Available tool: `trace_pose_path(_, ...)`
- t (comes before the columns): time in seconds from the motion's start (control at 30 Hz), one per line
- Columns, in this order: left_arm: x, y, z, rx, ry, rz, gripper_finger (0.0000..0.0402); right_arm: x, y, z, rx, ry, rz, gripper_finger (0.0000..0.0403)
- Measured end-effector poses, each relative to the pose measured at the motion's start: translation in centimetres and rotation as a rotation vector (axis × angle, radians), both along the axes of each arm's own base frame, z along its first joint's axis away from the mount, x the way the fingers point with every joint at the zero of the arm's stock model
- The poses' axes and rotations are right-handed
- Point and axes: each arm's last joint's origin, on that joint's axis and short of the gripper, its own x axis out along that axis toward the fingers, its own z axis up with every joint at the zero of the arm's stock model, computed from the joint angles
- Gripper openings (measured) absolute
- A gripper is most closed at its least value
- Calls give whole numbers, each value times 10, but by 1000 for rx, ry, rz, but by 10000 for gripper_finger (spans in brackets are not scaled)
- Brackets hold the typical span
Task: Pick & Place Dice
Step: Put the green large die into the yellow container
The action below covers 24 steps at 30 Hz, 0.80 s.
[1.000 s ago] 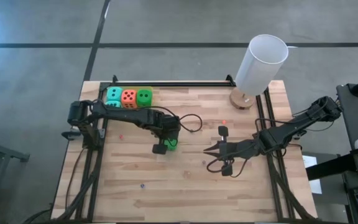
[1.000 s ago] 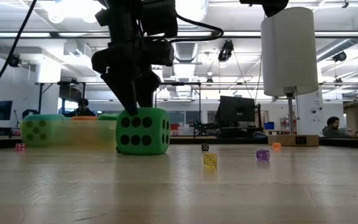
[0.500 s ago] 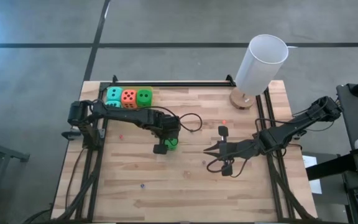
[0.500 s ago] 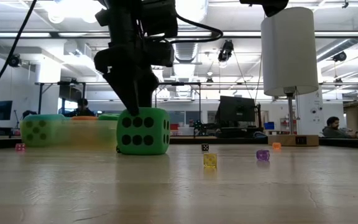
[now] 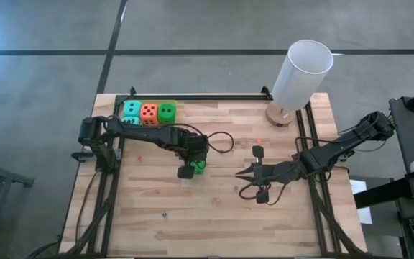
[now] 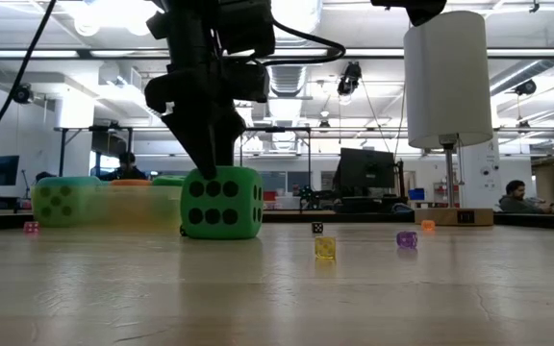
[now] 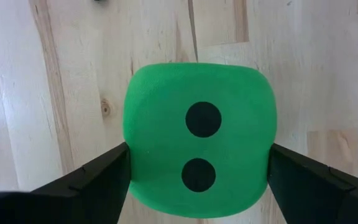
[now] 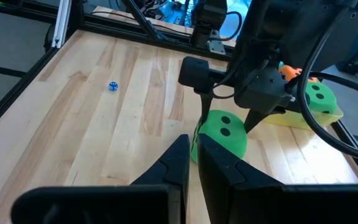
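Note:
A bright green die (image 7: 197, 137) rests on the wooden table near its middle, two pips up (image 5: 200, 166). My left gripper (image 5: 192, 167) stands over it, pointing steeply down, its fingers closed on it. A teal die (image 5: 131, 109), an orange-red die (image 5: 149, 111) and a second green die (image 5: 166, 111) sit in a row in the yellow tray (image 8: 303, 118) at the far left. My right gripper (image 5: 241, 175) hovers right of the middle, shut and holding nothing, pointing toward the green die (image 8: 222, 134). My left gripper pinches the green die between its two fingers, one on each of two opposite side faces (image 7: 129, 168). The fingers come from above, pointing down. The die sits flat on the table (image 6: 221, 202), upright.
A tall white cylinder (image 5: 302, 72) on a round wooden foot stands at the far right corner. Tiny dice lie scattered on the table: yellow (image 6: 325, 248), purple (image 6: 407, 239), blue (image 8: 112, 86). Black rails (image 5: 192, 96) run along the far and side edges.
My left gripper's fingers have drawn in against the green die's sides. The die has stayed where it was on the table.

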Motion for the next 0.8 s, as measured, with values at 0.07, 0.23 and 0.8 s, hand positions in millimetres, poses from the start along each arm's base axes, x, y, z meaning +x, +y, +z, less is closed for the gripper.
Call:
trace_pose_path(0.07, 0, 0, 0, 0, 0, 0, 334, 0, 0, 0, 0, 0, 0, 28)
trace_pose_path(0.23, 0, 0, 1, -2, 2, 7, 335, 0, 0, 0, 0, 0, 0, 28)
trace_pose_path(0.8, -10, 2, 31, 37, -70, 70, 332, 0, 0, 0, 0, 1, 0, 28)
